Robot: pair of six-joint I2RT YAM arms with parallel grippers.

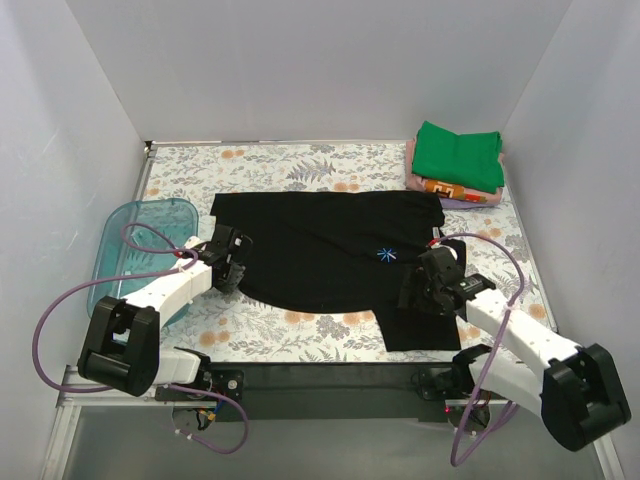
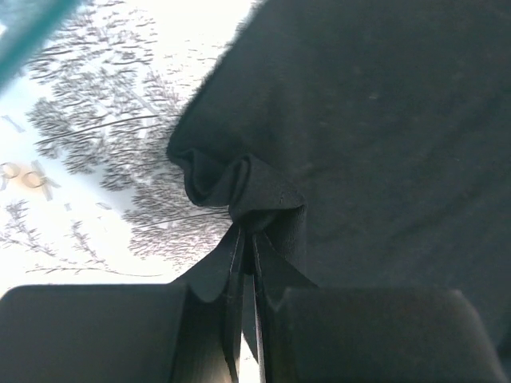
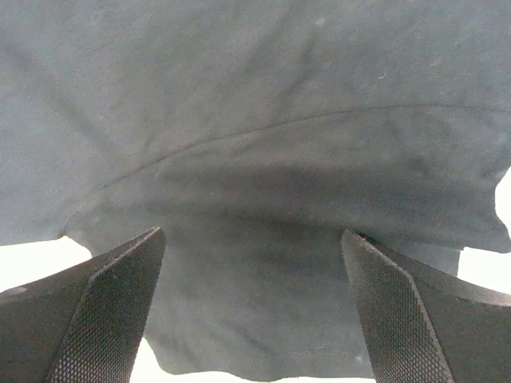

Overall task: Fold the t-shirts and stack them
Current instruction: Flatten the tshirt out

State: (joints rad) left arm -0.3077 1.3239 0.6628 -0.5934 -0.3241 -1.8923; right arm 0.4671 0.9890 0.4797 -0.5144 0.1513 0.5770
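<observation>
A black t-shirt [image 1: 330, 250] with a tiny blue chest mark [image 1: 386, 254] lies spread on the floral table, one sleeve [image 1: 418, 330] hanging toward the front edge. My left gripper [image 1: 232, 262] is shut on a bunched fold of the shirt's left edge [image 2: 239, 187]. My right gripper [image 1: 420, 290] is open, its fingers [image 3: 112, 303] spread wide just above the black cloth [image 3: 255, 159] near the sleeve seam. A stack of folded shirts, green on top [image 1: 458, 155] over orange-patterned [image 1: 450, 187] and pale ones, sits at the back right.
A translucent teal plastic tray [image 1: 125, 245] stands at the table's left edge, close to my left arm. White walls enclose the table on three sides. A black rail [image 1: 320, 378] runs along the front edge.
</observation>
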